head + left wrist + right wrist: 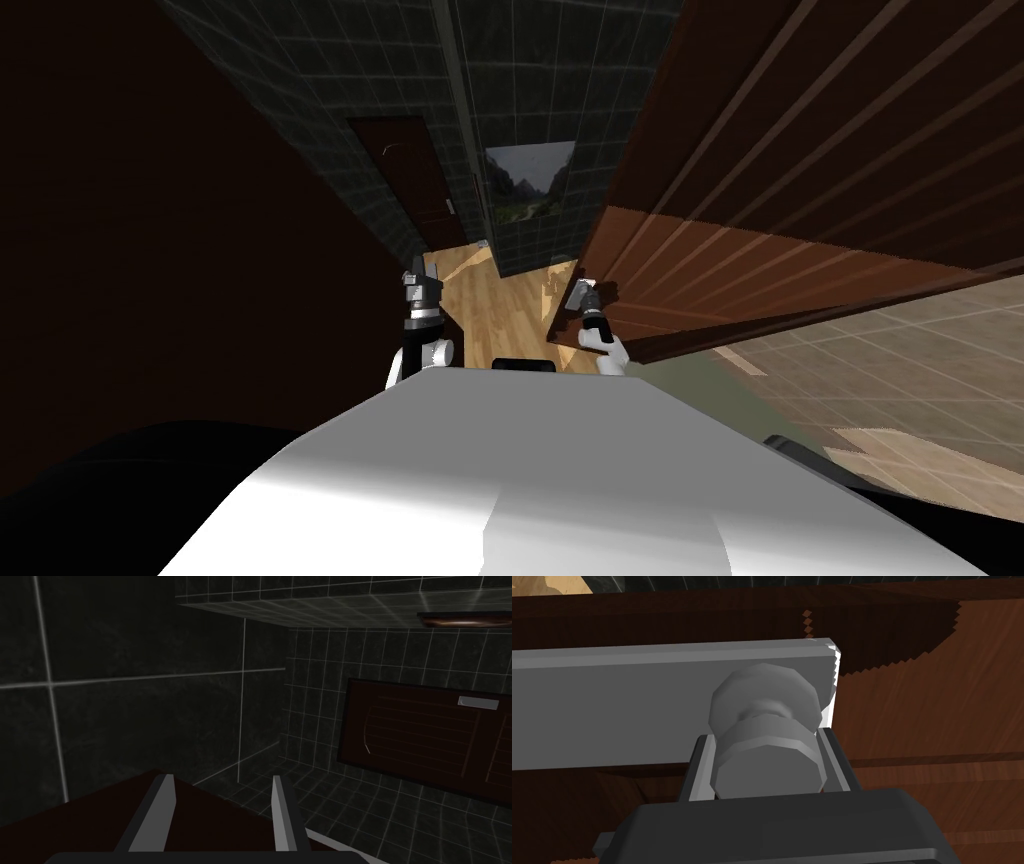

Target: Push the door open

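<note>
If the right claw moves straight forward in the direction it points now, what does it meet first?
The right claw is shut on the grey knob. Straight on, the grey plate behind the knob, on the brown door, comes first. It seems very close.

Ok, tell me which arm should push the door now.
Right. The right gripper is shut on the grey knob of the brown door; the left gripper stands open, pointing at a dark tiled wall.
</note>
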### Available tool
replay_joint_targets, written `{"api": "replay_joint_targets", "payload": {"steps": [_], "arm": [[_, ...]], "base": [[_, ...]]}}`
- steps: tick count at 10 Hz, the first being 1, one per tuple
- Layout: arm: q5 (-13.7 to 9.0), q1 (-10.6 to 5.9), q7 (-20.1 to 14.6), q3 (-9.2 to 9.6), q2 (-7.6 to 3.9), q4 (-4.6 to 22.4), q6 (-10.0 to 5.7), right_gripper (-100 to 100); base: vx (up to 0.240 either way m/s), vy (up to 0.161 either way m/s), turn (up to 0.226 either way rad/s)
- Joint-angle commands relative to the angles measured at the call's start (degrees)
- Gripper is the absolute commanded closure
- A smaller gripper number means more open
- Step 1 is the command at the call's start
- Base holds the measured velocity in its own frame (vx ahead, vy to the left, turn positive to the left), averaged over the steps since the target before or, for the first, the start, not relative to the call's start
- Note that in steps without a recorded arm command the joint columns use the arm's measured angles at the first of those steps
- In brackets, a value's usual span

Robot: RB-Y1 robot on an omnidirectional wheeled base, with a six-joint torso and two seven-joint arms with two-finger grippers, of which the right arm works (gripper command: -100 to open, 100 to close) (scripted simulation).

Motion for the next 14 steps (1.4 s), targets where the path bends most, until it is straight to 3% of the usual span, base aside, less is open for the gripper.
{"api": "replay_joint_targets", "payload": {"steps": [1,8,14], "arm": [[-0.1,-0.12,0.1,-0.96,-0.64,-0.2,-0.37,100],[-0.7,-0.33,0.9,-5.28,-1.65,0.3,-0.47,100],[-1.2,-0.49,1.4,-8.5,-1.85,0.7,-0.55,100]], "base": [[0.178,0.041,-0.04],[0.198,0.036,-0.05],[0.155,0.041,-0.056]]}}
